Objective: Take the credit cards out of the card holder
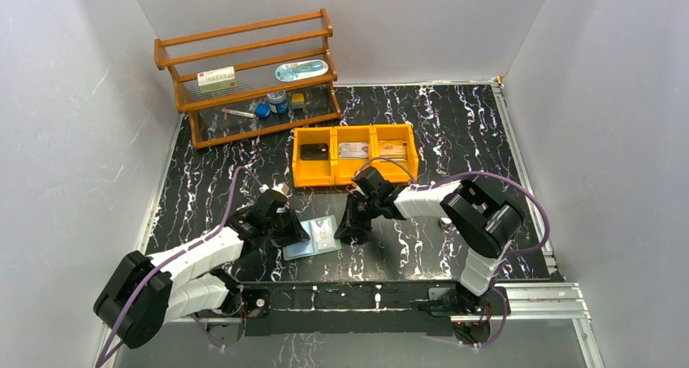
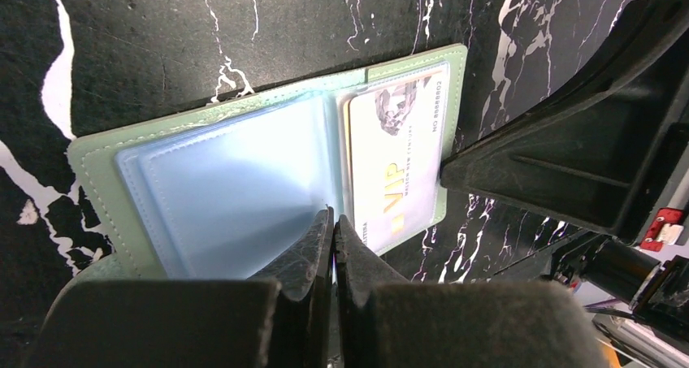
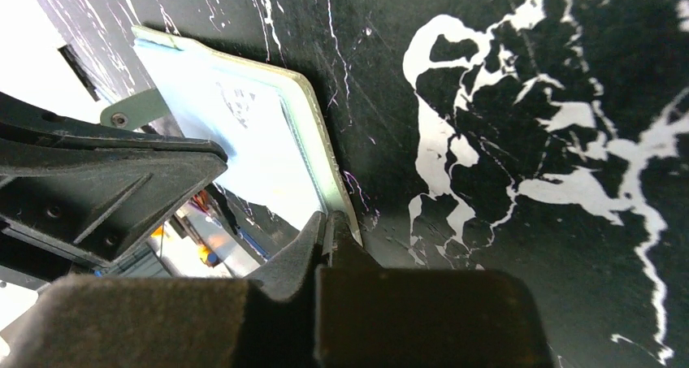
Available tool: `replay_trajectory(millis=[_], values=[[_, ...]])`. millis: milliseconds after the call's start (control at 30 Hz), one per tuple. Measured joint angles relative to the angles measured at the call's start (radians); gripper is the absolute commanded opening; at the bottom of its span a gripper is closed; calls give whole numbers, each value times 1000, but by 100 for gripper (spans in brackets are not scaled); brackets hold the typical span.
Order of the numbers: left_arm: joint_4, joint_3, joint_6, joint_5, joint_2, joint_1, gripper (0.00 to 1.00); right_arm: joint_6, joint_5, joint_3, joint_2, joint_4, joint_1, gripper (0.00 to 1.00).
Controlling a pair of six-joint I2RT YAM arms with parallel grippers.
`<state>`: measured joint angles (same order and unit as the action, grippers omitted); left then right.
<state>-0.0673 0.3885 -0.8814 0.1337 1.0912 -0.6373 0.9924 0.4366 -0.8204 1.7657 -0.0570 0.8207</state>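
Black table top (image 1: 455, 132) with white veins fills the floor of a cell with pale grey walls. At the back left stands a wooden rack (image 1: 244, 75) with small items on its shelves. Nearer the middle sits an orange bin (image 1: 355, 177) with three compartments. A dark flat item (image 1: 314, 151) lies in its left compartment, a silvery card (image 1: 354, 150) in the middle one, and one more card (image 1: 392, 150) in the right one.

In front of the bin, near the arm bases, the card holder (image 1: 321, 236) lies open and flat on the table between the two grippers. The left wrist view shows its pale green cover with stitching and its clear plastic sleeves. A light card with gold letters "VIP" (image 2: 398, 165) sits inside the right sleeve, so this card is not yet out.

The left gripper (image 2: 332, 220) has its fingers pressed together. The tips meet at the near edge of the clear sleeve, close to the fold of the holder. I cannot tell if they pinch a sheet.

The right gripper (image 3: 329, 231) comes from the other side, also with fingers fully together. Its tip touches the outer edge of the holder on the side of the VIP card. Whether it holds the edge, the pictures do not show.
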Motion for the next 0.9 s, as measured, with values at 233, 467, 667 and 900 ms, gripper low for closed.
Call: replay_trajectory(millis=[233, 467, 667, 900], values=[[20, 2, 18, 24, -2, 0, 37, -7, -11, 0, -24, 5, -3, 0], [43, 26, 13, 39, 21, 0, 52, -27, -10, -7, -26, 24, -2, 28], [-79, 48, 7, -52, -35, 0, 63, -76, -11, -52, -1, 74, 3, 33], [-181, 54, 5, -121, -72, 0, 58, -87, -2, -102, 43, 82, 38, 32]])
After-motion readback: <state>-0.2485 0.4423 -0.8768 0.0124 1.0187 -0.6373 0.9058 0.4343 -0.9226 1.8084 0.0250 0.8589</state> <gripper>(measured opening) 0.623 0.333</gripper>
